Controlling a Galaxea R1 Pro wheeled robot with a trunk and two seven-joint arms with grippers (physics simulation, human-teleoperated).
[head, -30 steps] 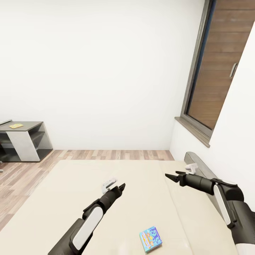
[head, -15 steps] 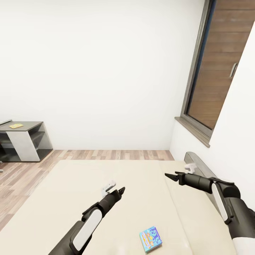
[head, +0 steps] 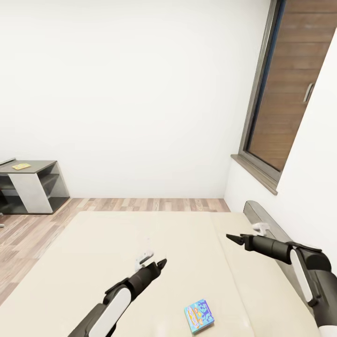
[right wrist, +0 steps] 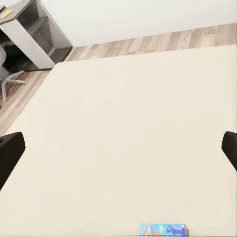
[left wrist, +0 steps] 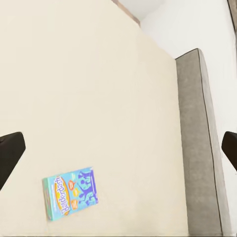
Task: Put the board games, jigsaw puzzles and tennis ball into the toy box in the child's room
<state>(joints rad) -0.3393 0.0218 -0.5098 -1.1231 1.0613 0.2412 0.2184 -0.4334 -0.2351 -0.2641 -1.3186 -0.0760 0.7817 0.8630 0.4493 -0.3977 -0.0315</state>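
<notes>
Lying flat, blue board game (left wrist: 70,191), headboard (left wrist: 197,148) beside.

Wide bed (head: 140,243) here, plain beige mattress, grey headboard (head: 267,224) along its right side. One blue board game (head: 199,316) lies flat on the mattress near the front edge. Far left, a dark grey desk (head: 35,164) on the wood floor (head: 154,204), a small yellow item (head: 21,166) on top.
</notes>
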